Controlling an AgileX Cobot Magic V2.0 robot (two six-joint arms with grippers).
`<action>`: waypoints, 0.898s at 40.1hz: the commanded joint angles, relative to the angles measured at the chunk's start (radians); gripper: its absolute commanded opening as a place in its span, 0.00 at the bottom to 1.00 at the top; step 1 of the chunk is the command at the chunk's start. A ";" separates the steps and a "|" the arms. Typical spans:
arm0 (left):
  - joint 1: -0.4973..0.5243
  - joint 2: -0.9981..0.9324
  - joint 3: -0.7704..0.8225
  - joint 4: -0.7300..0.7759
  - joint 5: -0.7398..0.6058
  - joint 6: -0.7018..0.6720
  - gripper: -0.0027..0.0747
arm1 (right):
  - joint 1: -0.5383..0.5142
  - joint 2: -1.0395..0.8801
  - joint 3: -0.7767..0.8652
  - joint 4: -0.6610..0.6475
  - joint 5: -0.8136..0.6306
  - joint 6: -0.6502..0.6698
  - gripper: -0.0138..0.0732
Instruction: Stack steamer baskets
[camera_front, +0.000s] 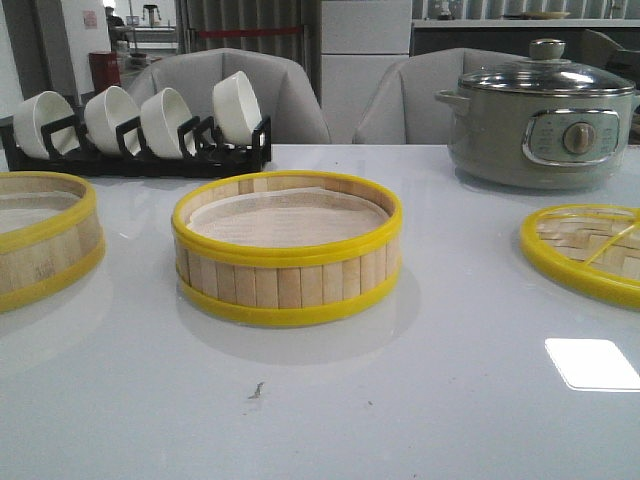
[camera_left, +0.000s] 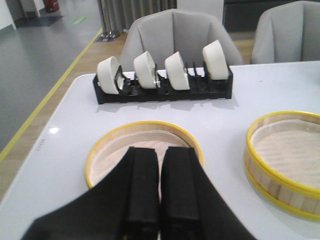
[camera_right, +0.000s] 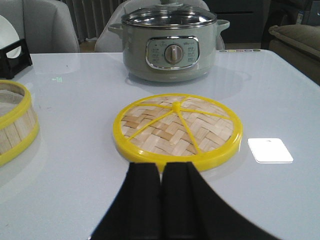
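Two steamer baskets stand on the white table. One basket (camera_front: 287, 248) is in the middle; it also shows in the left wrist view (camera_left: 285, 165) and the right wrist view (camera_right: 12, 125). The other basket (camera_front: 40, 235) is at the left edge of the front view and lies under my left gripper (camera_left: 161, 152), over its white liner (camera_left: 120, 150). That gripper is slightly open and empty. My right gripper (camera_right: 161, 167) is slightly open, just short of the flat woven lid (camera_right: 177, 130). Neither gripper shows in the front view.
The woven lid with its yellow rim (camera_front: 590, 250) lies at the right. A grey-green electric pot (camera_front: 540, 120) stands at the back right. A black rack with white bowls (camera_front: 140, 125) stands at the back left. A white patch of reflected light lies beside the lid.
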 joint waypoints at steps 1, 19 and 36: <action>-0.007 0.177 -0.274 0.056 0.135 0.002 0.17 | -0.003 -0.017 -0.014 -0.008 -0.083 0.002 0.23; -0.007 0.473 -0.659 0.059 0.417 0.012 0.17 | -0.003 -0.017 -0.014 -0.008 -0.083 0.002 0.23; -0.007 0.530 -0.657 -0.007 0.383 0.055 0.17 | -0.003 -0.017 -0.014 -0.008 -0.083 0.002 0.23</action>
